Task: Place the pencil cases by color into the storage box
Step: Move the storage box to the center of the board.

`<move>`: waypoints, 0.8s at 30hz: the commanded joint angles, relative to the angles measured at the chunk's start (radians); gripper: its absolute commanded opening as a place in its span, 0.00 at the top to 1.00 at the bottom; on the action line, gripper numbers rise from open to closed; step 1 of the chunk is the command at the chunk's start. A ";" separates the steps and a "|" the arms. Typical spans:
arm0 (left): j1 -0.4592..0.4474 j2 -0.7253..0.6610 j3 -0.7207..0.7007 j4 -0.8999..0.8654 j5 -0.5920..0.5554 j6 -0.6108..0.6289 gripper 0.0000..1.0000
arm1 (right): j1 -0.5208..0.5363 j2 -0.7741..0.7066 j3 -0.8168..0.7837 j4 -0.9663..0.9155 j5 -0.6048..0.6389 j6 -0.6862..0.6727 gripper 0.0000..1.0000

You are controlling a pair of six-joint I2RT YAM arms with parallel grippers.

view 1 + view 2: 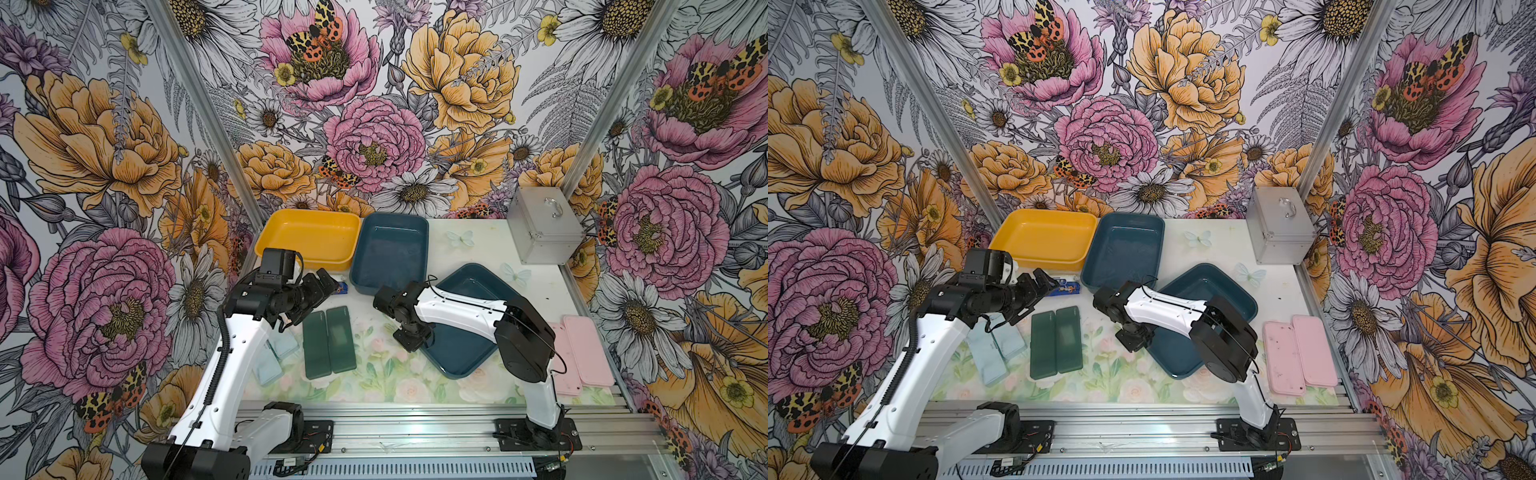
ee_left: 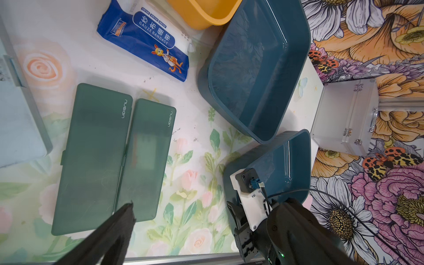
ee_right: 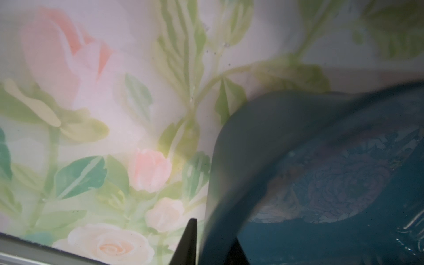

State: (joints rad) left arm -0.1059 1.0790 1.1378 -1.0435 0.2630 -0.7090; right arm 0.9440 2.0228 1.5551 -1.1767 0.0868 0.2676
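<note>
Blue tray [image 3: 229, 142], nearest, sits askew on the desk [image 1: 478, 245], green pencil cases [image 1: 328, 343] lying loose nearby; the right end effector [image 1: 411, 338] is clenched on the tray's corner rim, so I'd slide it flat and slowly, clear of them. Left end effector [image 1: 311, 301] hovers released.

- The surface [image 1: 478, 245] is covered by a pale rose-printed mat.
- At the back, a yellow tray [image 1: 309, 232], a dark teal tray [image 1: 390, 253] and a silver metal case [image 1: 544, 232] are set.
- A second dark teal tray [image 1: 461, 353] is placed askew near the middle.
- A blue gauze bandage packet [image 1: 1065, 287] is laid before the yellow tray.
- Three pairs are laid side by side: pale blue pencil cases [image 1: 986, 357] left, dark green pencil cases [image 1: 318, 347] centre, pink pencil cases [image 1: 1283, 357] right.
</note>
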 commanded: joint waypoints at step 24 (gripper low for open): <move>0.067 0.046 -0.033 0.077 0.010 -0.070 0.01 | 0.023 -0.284 -0.312 -0.032 0.144 -0.139 0.78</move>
State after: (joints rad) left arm -0.0536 1.1168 1.1202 -1.0016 0.2630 -0.7612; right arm 0.9657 1.7233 1.2125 -1.1915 0.1623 0.1928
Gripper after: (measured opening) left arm 0.988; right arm 0.222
